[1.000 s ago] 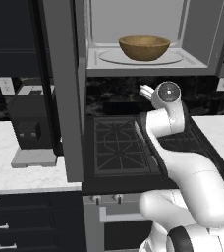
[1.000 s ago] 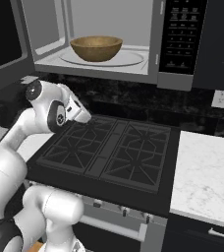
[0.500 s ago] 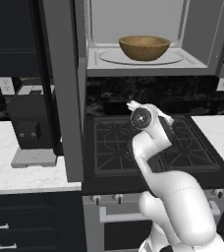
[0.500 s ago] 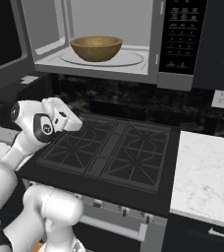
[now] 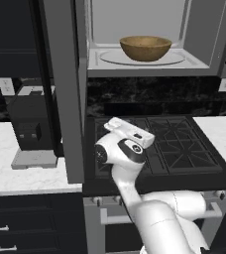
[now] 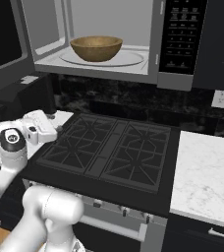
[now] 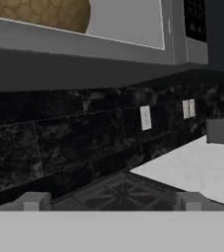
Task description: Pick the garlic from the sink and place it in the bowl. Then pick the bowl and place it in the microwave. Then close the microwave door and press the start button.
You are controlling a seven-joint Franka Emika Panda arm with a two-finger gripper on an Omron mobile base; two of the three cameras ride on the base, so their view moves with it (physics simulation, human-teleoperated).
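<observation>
From the hand view I see my gripper [image 7: 111,201] with its two finger tips [image 7: 31,201] standing wide apart at the bottom of the frame, nothing between them and nothing touching them. It is open and empty, hanging low over the front left part of the stove [image 6: 111,152], pointed along the cooktop toward the black backsplash [image 7: 60,128].

The bowl [image 5: 145,48] sits inside the microwave [image 6: 158,59], on the round glass turntable [image 6: 128,59], upright and roughly centred. I cannot see into it far enough to tell whether the garlic is in there. The microwave door [image 5: 64,84] stands swung open to the left, edge-on to me in the left base view, in front of the black coffee machine [image 5: 31,130] on the white counter [image 5: 16,171].

On writing: the microwave's control panel [image 6: 182,37] shows rows of small pale marks, too small for me to read. No brand or label is legible anywhere.
</observation>
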